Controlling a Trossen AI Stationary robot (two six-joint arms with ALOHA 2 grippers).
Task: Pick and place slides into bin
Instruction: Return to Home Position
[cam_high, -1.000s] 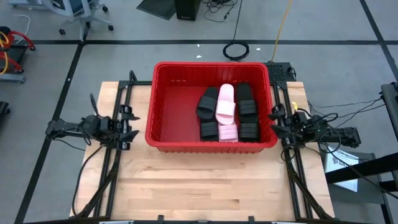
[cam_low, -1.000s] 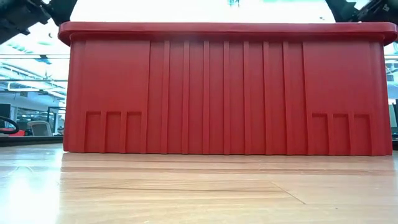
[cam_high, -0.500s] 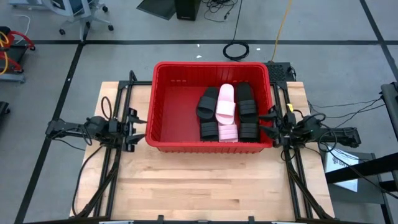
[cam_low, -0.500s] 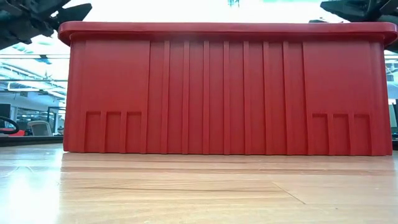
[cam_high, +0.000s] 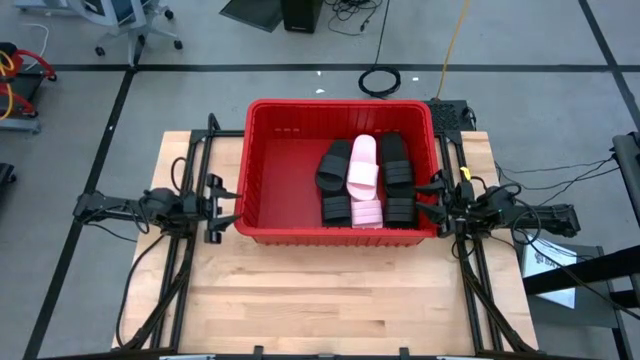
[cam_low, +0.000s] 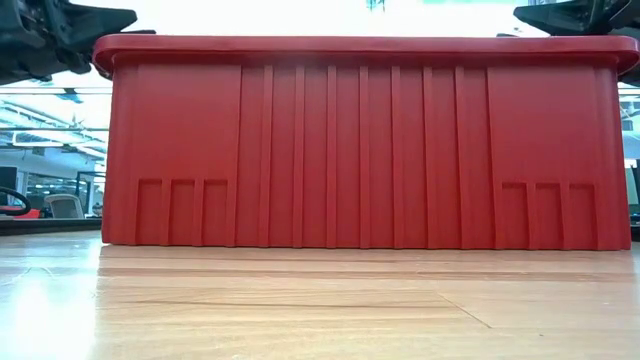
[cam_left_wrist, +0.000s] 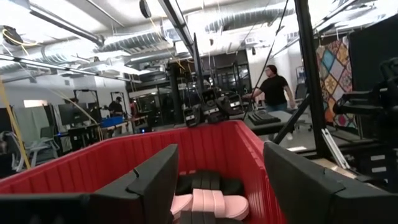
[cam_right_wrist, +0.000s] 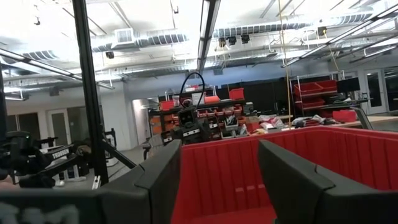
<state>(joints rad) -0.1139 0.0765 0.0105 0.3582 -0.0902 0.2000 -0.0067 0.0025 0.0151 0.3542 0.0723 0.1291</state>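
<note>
The red bin (cam_high: 340, 172) stands on the far middle of the wooden table (cam_high: 330, 290). Several slides lie on its floor toward its right side: black ones (cam_high: 335, 166) (cam_high: 398, 180) and two pale pink ones (cam_high: 362, 165) (cam_high: 367, 212). My left gripper (cam_high: 226, 206) is open beside the bin's left wall at rim height. My right gripper (cam_high: 430, 200) is open at the right wall's rim. In the left wrist view a pink slide (cam_left_wrist: 211, 203) and black slides (cam_left_wrist: 205, 182) show inside the bin (cam_left_wrist: 74, 169). The right wrist view shows the bin's inner wall (cam_right_wrist: 323, 155).
Dark metal arm frames run along the table's left (cam_high: 185, 250) and right (cam_high: 470, 270) sides. Bare wood lies between the bin and the table's near edge. A person (cam_left_wrist: 273, 87) stands in the room beyond the table.
My left gripper has moved toward the table's right, up to the bin's left wall. My right gripper has moved toward the table's left, up to the bin's right rim. The bin and slides have stayed still.
</note>
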